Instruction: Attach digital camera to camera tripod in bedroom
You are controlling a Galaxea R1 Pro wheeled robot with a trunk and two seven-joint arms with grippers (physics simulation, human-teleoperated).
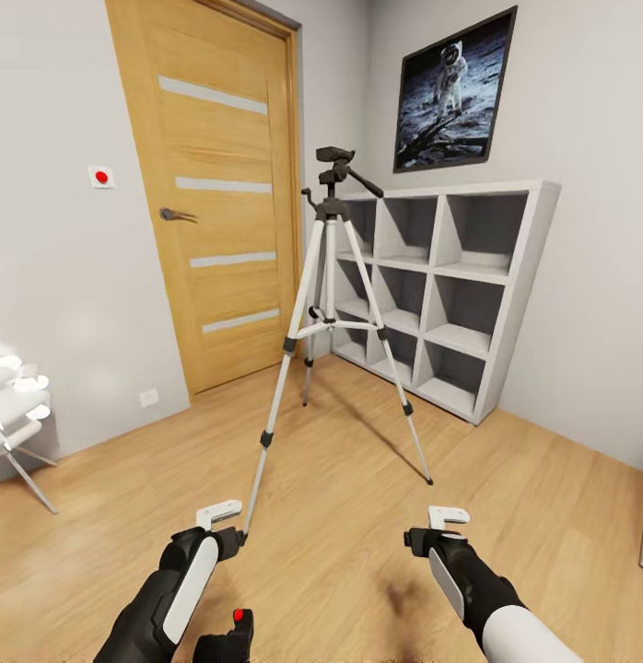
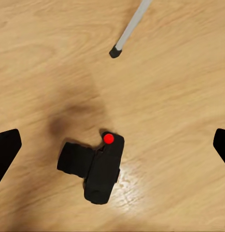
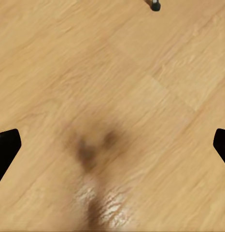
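The digital camera (image 1: 226, 635) lies on the wood floor at the bottom of the head view, black with a red dot on top. My left gripper (image 1: 222, 529) hangs open above it; in the left wrist view the camera (image 2: 95, 166) lies on the floor below and between the wide-spread fingertips (image 2: 6, 150). The camera tripod (image 1: 333, 276) stands ahead in the bedroom, its dark head (image 1: 335, 166) bare, one foot (image 2: 114, 51) near the left gripper. My right gripper (image 1: 438, 531) is open over bare floor, with another tripod foot (image 3: 155, 6) beyond it.
A wooden door (image 1: 220, 193) is behind the tripod at the left. White cube shelves (image 1: 450, 295) stand at the right wall under an astronaut picture (image 1: 453, 87). A white chair (image 1: 17, 414) sits at the far left.
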